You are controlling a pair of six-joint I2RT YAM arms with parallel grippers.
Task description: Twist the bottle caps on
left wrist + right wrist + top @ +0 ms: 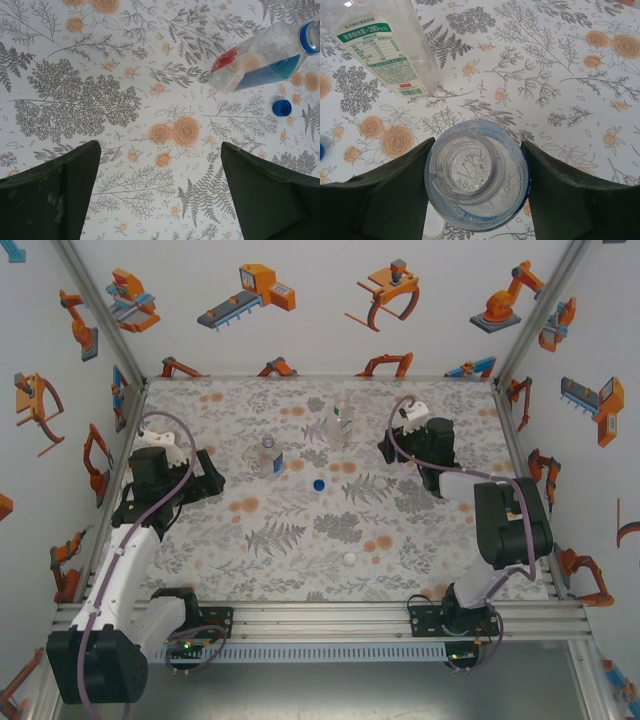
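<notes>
Arms reach up from their bases at the near edge of the bench. Seen from above, the left arm runs along the 9 o'clock side and its wrist turns inward, so the left claw points toward 3 o'clock. That claw hangs wide open over bare patterned surface, holding nothing.

The right arm folds its elbow at the 3 o'clock edge, then stretches to about 2 o'clock, where the right claw points toward 9 o'clock. In its wrist view, the right claw has its two fingers against opposite sides of the squat bottle. This bottle stands upright with its mouth open. The bench's print shows through its clear bottom.

Just beyond it, at 11 o'clock in that view, stands the tall bottle with a green and white label.

From above, the blue cap lies loose near the bench's middle. The tall bottle is at 12 o'clock from it. The slim bottle stands at 10 o'clock from it, clear with a blue and red label. A white cap lies at 5 o'clock from the blue one.
</notes>
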